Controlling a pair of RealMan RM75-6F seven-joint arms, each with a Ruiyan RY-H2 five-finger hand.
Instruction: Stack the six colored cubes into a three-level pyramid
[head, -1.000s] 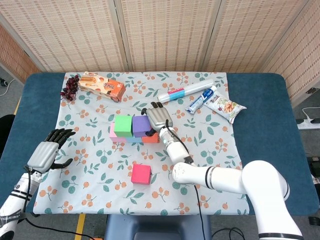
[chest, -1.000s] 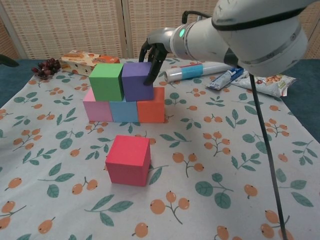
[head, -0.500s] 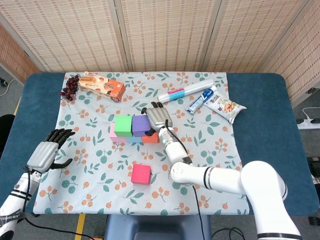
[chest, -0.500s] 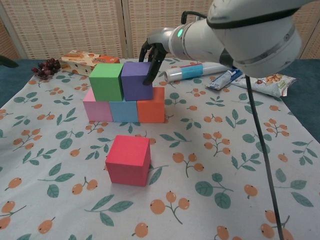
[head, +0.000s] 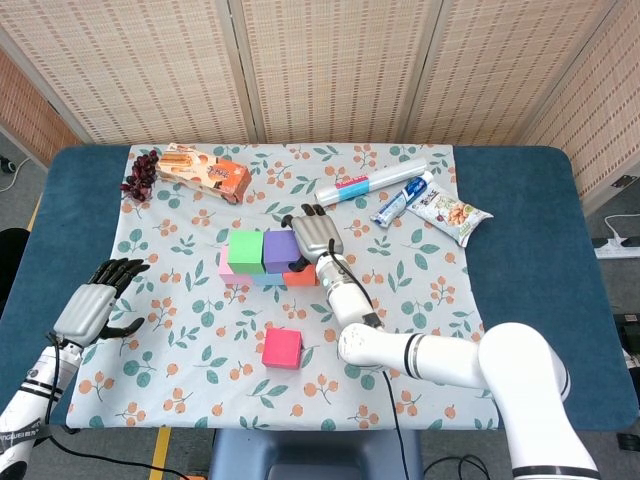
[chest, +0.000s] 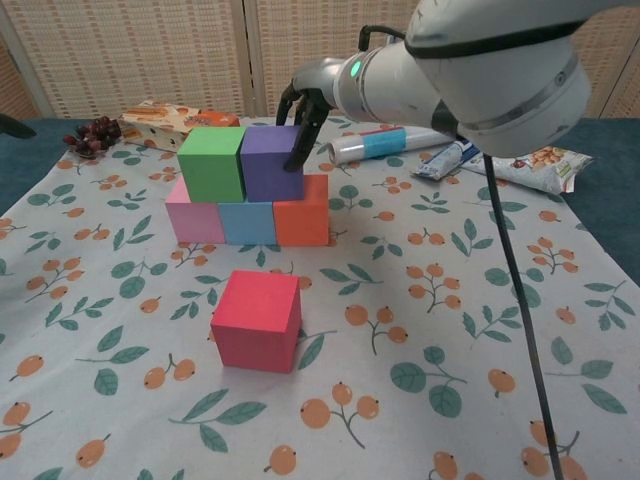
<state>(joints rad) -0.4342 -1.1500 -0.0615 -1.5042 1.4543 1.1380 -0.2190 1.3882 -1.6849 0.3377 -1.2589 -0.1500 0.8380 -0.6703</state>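
- Right hand sat against the purple cube, fingers draped over its right side and back; a real grasp could not be told.
- Left hand lay empty, fingers spread, well left.
- Magenta cube stood alone, near the stack's front.

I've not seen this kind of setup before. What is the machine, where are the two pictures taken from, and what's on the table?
It is a two-armed robot with finger hands, filmed by its own head and chest cameras. On a leaf-print cloth stand five stacked cubes: pink, blue and orange below, green and purple on top. A magenta cube sits loose in front. The right hand touches the purple cube; the left hand holds nothing. Snacks, a tube and grapes lie behind.
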